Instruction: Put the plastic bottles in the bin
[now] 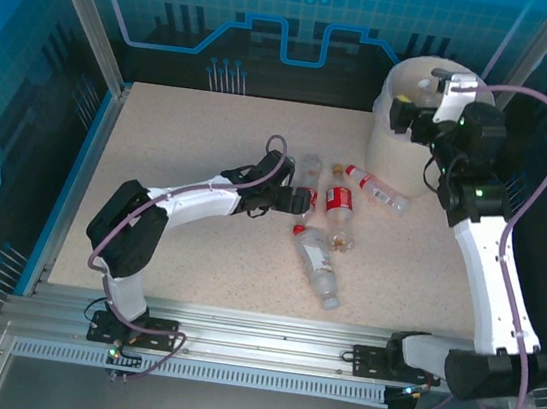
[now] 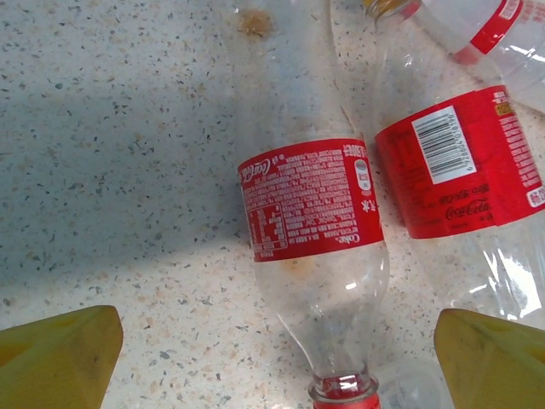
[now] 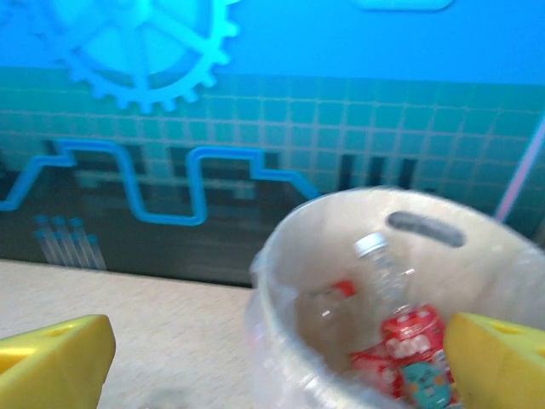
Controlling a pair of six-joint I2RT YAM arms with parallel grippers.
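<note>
Bottles (image 3: 409, 332) inside bin (image 3: 298, 247), right-wrist view

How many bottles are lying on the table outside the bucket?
4. Centre bottle ahead of the left gripper; barcode bottle beside it; far bottle by the bin; near bottle lowest in the top view. Others may hide under the gripper.

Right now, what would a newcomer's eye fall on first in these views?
A loose cluster of plastic bottles lies in the middle of the table, with the left tool open, its fingers either side of a red-labelled bottle. At the far right corner stands the cream bin, the right tool open above it, with more bottles inside.
</note>
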